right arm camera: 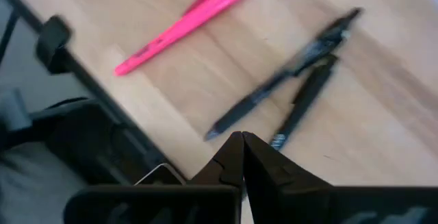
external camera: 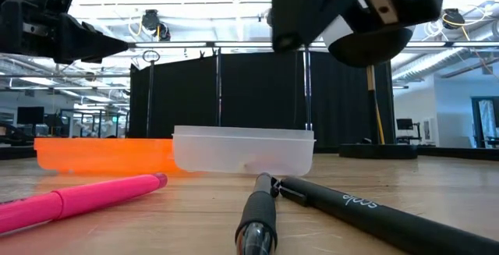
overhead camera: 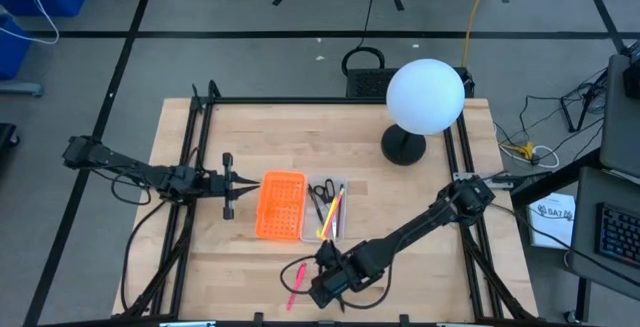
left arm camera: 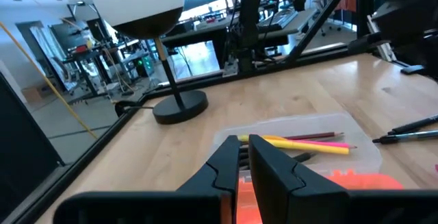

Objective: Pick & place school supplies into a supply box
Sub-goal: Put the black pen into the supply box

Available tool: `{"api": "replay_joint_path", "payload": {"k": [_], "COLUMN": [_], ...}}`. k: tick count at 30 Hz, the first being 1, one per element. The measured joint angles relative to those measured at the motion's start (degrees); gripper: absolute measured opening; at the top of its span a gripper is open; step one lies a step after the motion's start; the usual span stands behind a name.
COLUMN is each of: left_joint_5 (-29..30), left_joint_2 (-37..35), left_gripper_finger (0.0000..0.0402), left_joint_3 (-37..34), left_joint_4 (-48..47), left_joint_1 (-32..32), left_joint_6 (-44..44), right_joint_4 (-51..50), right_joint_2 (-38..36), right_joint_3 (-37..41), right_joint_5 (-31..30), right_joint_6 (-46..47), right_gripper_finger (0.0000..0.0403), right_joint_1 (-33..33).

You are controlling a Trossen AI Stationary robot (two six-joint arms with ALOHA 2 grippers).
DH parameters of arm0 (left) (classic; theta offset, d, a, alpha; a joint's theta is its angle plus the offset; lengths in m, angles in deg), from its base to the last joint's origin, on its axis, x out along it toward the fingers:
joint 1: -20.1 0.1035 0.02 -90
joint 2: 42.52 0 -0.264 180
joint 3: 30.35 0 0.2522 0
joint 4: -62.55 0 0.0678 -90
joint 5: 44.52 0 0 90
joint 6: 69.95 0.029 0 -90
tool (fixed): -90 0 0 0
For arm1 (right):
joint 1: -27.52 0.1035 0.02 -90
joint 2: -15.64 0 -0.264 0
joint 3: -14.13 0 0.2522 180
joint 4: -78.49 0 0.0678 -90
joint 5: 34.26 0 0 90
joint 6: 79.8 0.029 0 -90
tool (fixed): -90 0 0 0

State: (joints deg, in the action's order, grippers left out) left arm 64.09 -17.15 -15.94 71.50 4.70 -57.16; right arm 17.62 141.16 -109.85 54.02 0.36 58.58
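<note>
The clear supply box [overhead camera: 327,210] lies mid-table on its base, holding black-handled scissors [overhead camera: 320,197], a yellow pencil [left arm camera: 301,142] and a pink one. The orange tray [overhead camera: 280,205] sits against its left side. A pink pen [overhead camera: 297,282] and two black pens [right arm camera: 287,73] [right arm camera: 304,101] lie flat on the wood by the near edge. My right gripper [right arm camera: 241,142] hovers shut above the black pens and touches nothing. My left gripper [overhead camera: 250,183] waits slightly open at the orange tray's left side, above the table.
A lamp with a white globe [overhead camera: 425,95] and a round black base [overhead camera: 403,147] stands at the far right of the table. The near table edge [right arm camera: 130,125] runs close in front of the pens. Bare wood lies to the right of the supply box.
</note>
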Motion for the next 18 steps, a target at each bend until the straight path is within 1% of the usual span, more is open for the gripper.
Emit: {"api": "replay_joint_path", "payload": {"k": [3,5,8,12,18], "left_joint_5": [0.0,0.0,0.0,0.0,0.0], "left_joint_2": [0.0,0.1,0.1,0.1,0.1], "left_gripper_finger": [0.0042,0.0042,0.0042,0.0042,0.0042], "left_joint_3": [0.0,0.0,0.0,0.0,0.0], "left_joint_4": [-0.1,-0.1,-0.1,-0.1,-0.2], "left_joint_1": [0.0,0.0,0.0,0.0,0.0], "left_joint_6": [0.0,0.0,0.0,0.0,0.0], "right_joint_4": [-0.3,-0.3,-0.1,0.8,10.3], "right_joint_2": [0.0,0.0,0.0,0.1,0.0], "right_joint_3": [0.5,1.0,2.6,6.1,13.0], "right_joint_5": [0.1,0.8,3.4,3.4,3.4], "right_joint_6": [1.3,1.7,1.7,2.0,1.0], "right_gripper_finger": [0.0024,0.0047,0.0086,0.013,0.017], "right_joint_1": [-0.3,-0.3,-0.9,-1.5,-1.8]}}
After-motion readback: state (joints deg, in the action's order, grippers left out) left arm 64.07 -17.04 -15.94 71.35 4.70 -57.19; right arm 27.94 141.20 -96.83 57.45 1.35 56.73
